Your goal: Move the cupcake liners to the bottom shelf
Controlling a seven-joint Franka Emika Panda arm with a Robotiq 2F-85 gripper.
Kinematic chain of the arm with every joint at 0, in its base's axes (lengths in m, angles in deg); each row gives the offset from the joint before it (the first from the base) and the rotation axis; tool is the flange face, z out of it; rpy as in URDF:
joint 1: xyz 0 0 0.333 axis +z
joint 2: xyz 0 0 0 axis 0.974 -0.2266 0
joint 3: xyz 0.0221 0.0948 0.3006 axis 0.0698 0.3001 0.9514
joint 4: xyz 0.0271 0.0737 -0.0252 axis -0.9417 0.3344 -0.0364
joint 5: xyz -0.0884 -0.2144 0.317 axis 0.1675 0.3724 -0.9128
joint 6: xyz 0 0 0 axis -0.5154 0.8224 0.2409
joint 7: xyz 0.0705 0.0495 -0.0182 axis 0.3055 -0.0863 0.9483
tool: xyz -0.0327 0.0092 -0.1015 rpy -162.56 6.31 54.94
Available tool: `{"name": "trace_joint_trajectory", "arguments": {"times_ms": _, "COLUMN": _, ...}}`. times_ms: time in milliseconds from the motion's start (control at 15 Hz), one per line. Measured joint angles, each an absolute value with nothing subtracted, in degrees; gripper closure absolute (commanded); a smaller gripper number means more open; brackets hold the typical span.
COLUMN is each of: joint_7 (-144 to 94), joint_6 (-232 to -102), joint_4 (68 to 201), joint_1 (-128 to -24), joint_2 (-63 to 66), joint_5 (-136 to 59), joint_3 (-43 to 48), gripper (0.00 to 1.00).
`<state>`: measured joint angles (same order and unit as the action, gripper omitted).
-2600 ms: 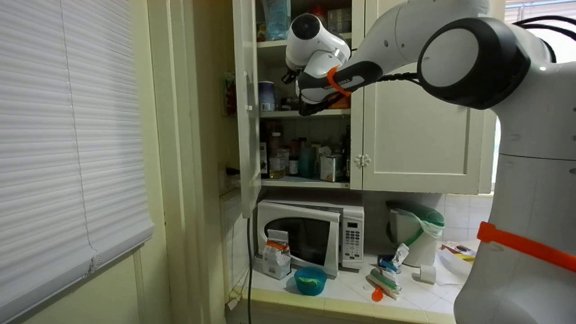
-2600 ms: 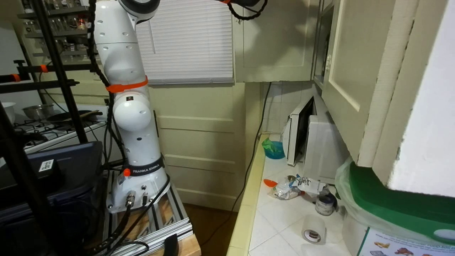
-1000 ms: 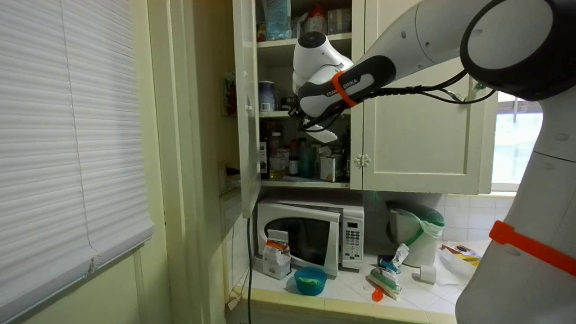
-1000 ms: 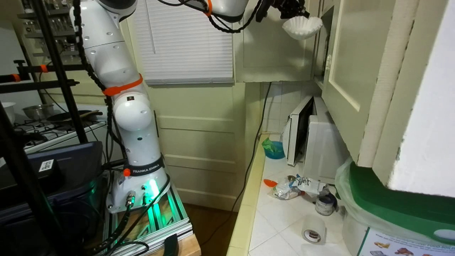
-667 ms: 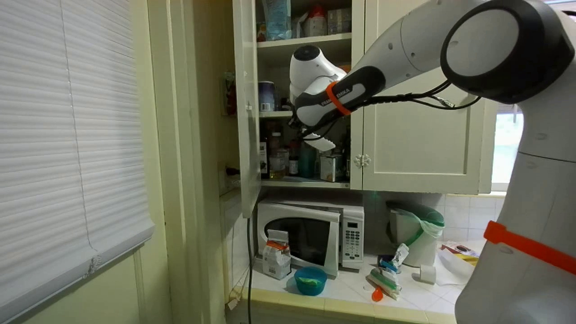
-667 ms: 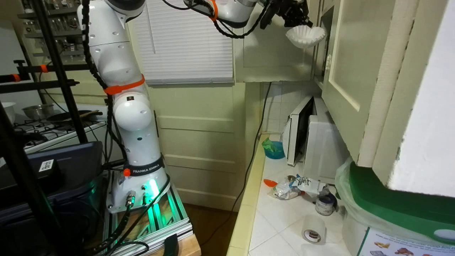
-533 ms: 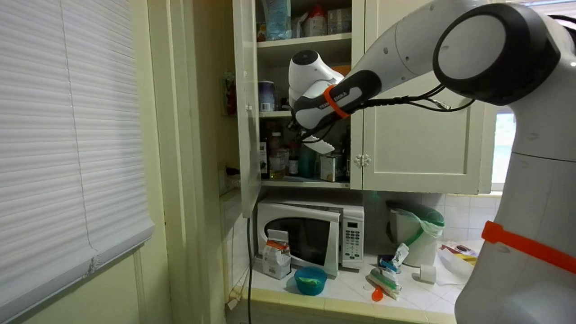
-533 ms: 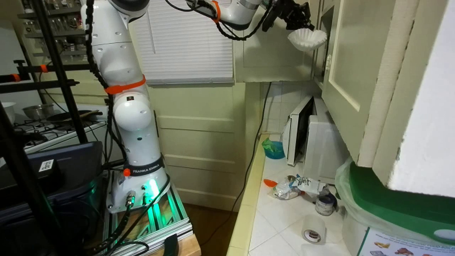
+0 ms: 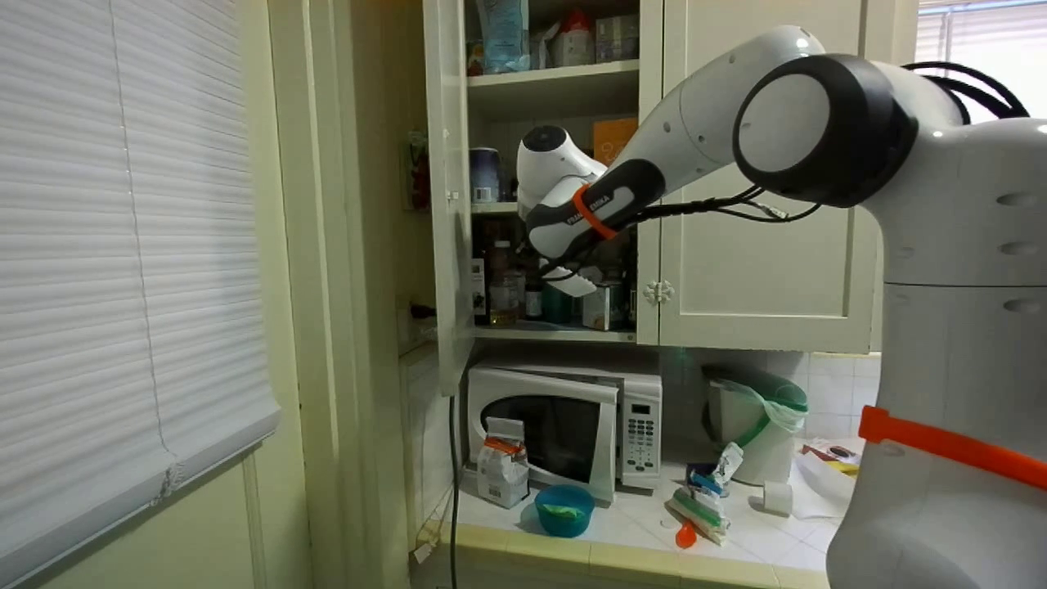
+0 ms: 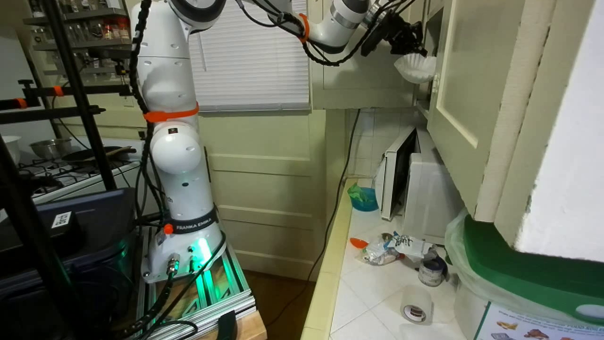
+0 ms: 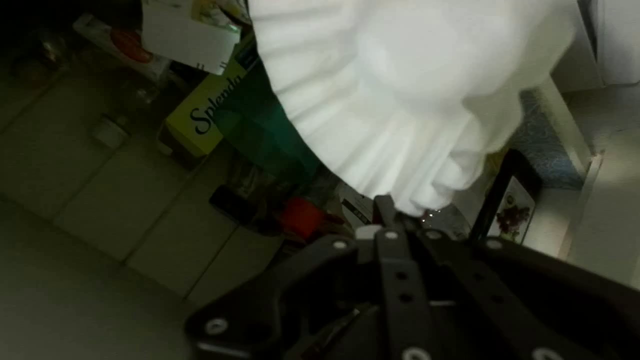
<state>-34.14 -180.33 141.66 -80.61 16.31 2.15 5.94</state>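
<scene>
My gripper (image 10: pixel 422 51) is shut on the rim of the white fluted cupcake liners (image 10: pixel 416 69), which hang tilted from the fingertips. In the wrist view the gripper (image 11: pixel 395 212) pinches the folded lower rim of the liners (image 11: pixel 350 100), which fill the upper middle. In an exterior view the liners (image 9: pixel 570 283) show below the wrist, in front of the bottles and above the bottom shelf (image 9: pixel 556 331). They are apart from its board. The fingers are hidden behind the arm there. How far inside the cupboard the liners are, I cannot tell.
Bottles and jars (image 9: pixel 505 294) and a box (image 9: pixel 604 305) stand on the bottom shelf. A yellow Splenda box (image 11: pixel 205 115) shows in the wrist view. The middle shelf board (image 9: pixel 499 208) is above. The open cupboard door (image 9: pixel 448 204) stands at the left. A microwave (image 9: pixel 540 442) sits below.
The arm has come down from middle-shelf height to bottom-shelf level, with the liners held throughout the frames that show them. In the last half second they moved lower and closer to the cupboard.
</scene>
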Motion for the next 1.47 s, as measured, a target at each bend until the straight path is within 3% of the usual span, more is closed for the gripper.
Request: {"name": "trace_joint_trajectory", "arguments": {"times_ms": 1467, "joint_7": -34.4, "joint_6": -190.1, "joint_4": 134.5, "joint_1": -81.0, "joint_2": 3.0, "joint_5": 9.6, "joint_3": 4.6, "gripper": 1.00}}
